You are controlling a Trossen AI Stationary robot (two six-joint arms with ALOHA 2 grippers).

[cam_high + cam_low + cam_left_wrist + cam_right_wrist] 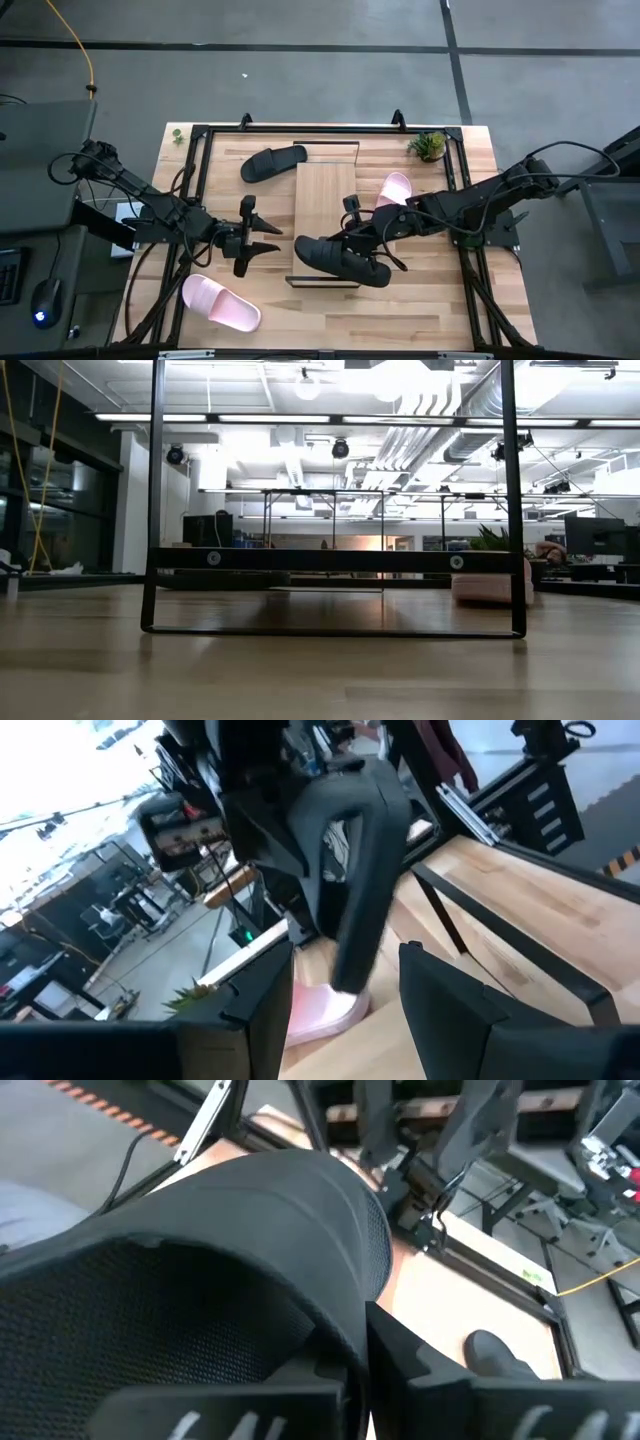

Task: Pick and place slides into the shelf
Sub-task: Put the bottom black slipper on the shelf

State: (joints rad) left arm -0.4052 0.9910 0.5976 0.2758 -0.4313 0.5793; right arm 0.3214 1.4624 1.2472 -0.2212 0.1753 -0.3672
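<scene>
One black slide (338,260) hangs in my right gripper (378,245), which is shut on it above the near end of the light-wood shelf (325,200), close to its black wire frame (330,560). In the left wrist view this slide (360,870) stands tilted on edge. The other black slide (272,162) lies sole-down on the table, far-left of the shelf. A pink slide (395,188) lies right of the shelf, and another pink one (220,302) lies near-left. My left gripper (258,236) is open left of the shelf, pointing at it. My right gripper holds the black slide by its wide strap (330,1270). One finger (420,1370) shows outside the strap's edge; the strap hides the other. The fingers come from the table's right. The slide is lifted clear and tilted on its side over the shelf's near end.
A black rail frame (200,135) runs around the tabletop. A small green plant (429,146) stands at the far-right corner and a smaller one (177,134) at the far-left. The shelf board's far part is bare wood.
</scene>
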